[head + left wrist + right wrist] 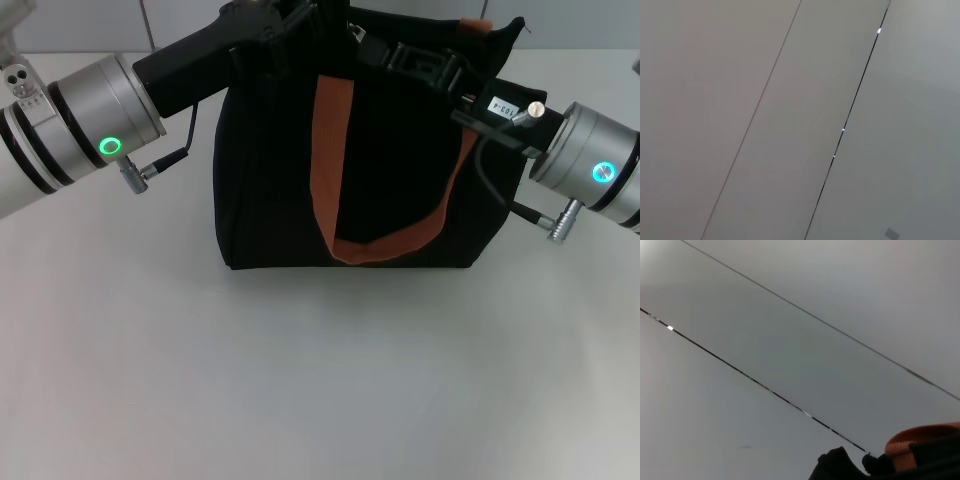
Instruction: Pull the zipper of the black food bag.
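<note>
Reaching in from both sides, left gripper (290,25) and right gripper (425,60) sit at the black food bag (270,180) top — jaw state can't be told. Zipper unseen; a blind tug might just tip the soft bag.

This looks like a robot lab or test bench rather than a home. The plain, matte white tabletop (300,380) carries only a boxy black fabric bag with orange-brown webbing handles (360,180), with no household clutter around it. Behind it stands a wall of smooth pale grey panels (790,100), split by thin dark seams (845,125), like an enclosure or partition. The right wrist view shows the same flat panelling (815,290) and seams. Nothing more marks the place.
</note>
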Controlling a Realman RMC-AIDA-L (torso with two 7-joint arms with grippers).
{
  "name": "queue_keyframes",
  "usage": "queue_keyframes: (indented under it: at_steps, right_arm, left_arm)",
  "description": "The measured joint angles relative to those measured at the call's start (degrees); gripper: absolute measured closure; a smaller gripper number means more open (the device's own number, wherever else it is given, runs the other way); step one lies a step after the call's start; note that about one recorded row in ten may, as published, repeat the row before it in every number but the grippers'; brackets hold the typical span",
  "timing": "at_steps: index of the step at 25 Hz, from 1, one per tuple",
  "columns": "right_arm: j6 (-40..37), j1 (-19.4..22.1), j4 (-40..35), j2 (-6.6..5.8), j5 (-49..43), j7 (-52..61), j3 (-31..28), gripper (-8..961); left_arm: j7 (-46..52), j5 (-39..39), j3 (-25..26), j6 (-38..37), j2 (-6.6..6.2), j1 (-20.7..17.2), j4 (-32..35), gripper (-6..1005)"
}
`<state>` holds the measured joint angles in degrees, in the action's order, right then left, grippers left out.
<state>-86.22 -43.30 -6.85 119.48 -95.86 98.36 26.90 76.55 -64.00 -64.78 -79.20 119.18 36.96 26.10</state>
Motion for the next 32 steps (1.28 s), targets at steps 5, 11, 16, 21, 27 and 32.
queue_keyframes:
  at_steps: [5, 11, 16, 21, 27, 32]
  right_arm:
    - [0.20, 0.51, -0.18, -0.08, 0.01, 0.00, 0.04, 955]
    - [0.45, 2.00, -0.88, -0.14, 0.04, 0.19, -0.43, 954]
    - [0.46, 3.26, -1.49, -0.12, 0.07, 0.50, -0.60, 954]
    - [0.52, 4.53, -2.10, -0.17, 0.31, 0.70, -0.86, 954]
    - [1.15, 6.07, -3.18, -0.24, 0.68, 1.20, -1.39, 954]
    - [1.47, 8.32, -4.82, -0.29, 0.80, 1.95, -2.33, 953]
  left_arm:
    - [0.00, 0.04, 0.12, -0.04, 0.00, -0.03, -0.01, 948]
    - [0.00, 0.11, 0.32, -0.22, 0.00, -0.05, -0.01, 949]
    - [0.00, 0.64, 0.20, -0.27, 0.00, -0.18, -0.01, 948]
    - [0.00, 0.91, 0.25, -0.33, 0.00, -0.49, 0.00, 946]
    - [0.00, 0.93, 0.35, -0.34, 0.00, -0.61, 0.01, 944]
    - [0.00, 0.94, 0.45, -0.35, 0.00, -0.76, 0.01, 942]
